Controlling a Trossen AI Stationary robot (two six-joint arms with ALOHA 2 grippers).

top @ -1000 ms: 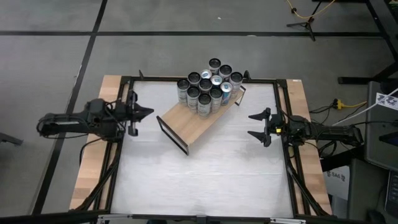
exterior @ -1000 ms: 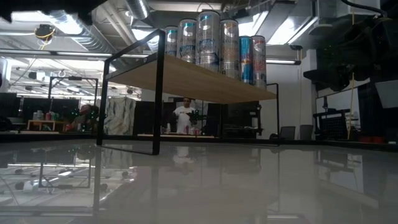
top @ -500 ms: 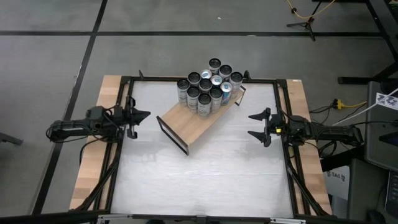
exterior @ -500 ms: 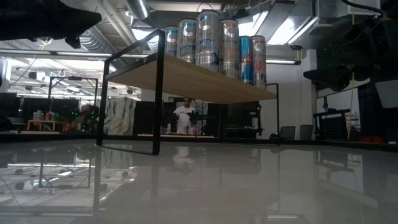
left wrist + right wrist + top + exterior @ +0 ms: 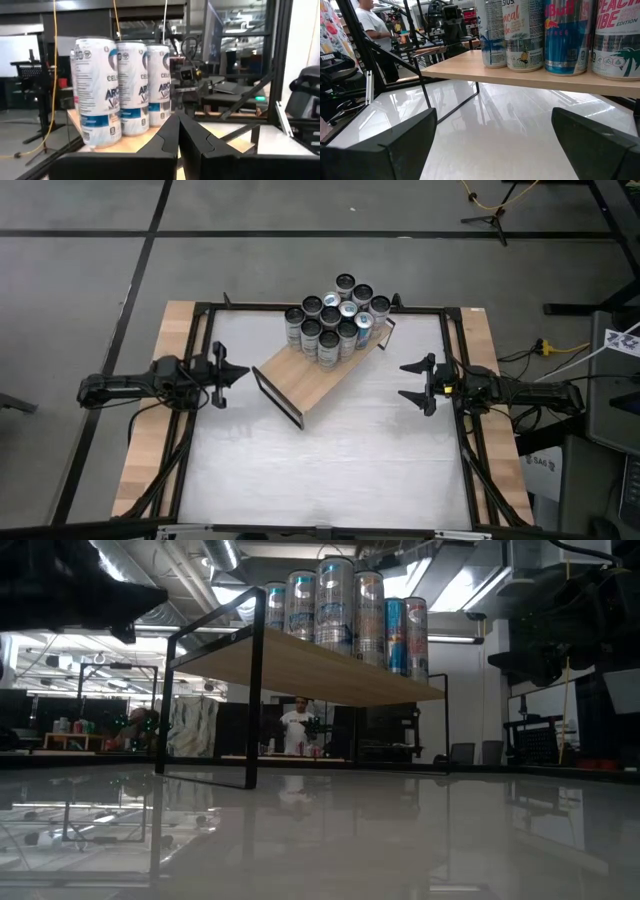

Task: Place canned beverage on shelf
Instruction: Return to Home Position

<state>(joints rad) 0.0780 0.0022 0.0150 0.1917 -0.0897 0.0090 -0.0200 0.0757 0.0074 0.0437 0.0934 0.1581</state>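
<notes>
Moved since earlier: the left arm has settled lower at the table's left edge and shifted slightly; the right arm, shelf and cans sit as they did.
Left gripper (image 5: 228,372): closed on nothing, its fingers meeting at a point in the left wrist view; it hangs by the left edge, apart from the shelf and aimed toward it.
Right gripper (image 5: 410,382): jaws spread wide and empty, parked at the right edge, well apart from the shelf.
Cans (image 5: 335,315): a tight upright cluster on the far end of the shelf, in touching rows; the white-blue ones stand side by side in the left wrist view.
Shelf (image 5: 300,380): set diagonally across the far half of the table, its near end bare board.
Progress: no can is left on the table or in either gripper, so placing looks finished; what seems left is the arms coming to rest.
Table (image 5: 330,470): glossy white top that mirrors the shelf legs.
Room: dim workshop with ceiling lights, stands and cables; a person (image 5: 297,725) stands far behind the shelf.
</notes>
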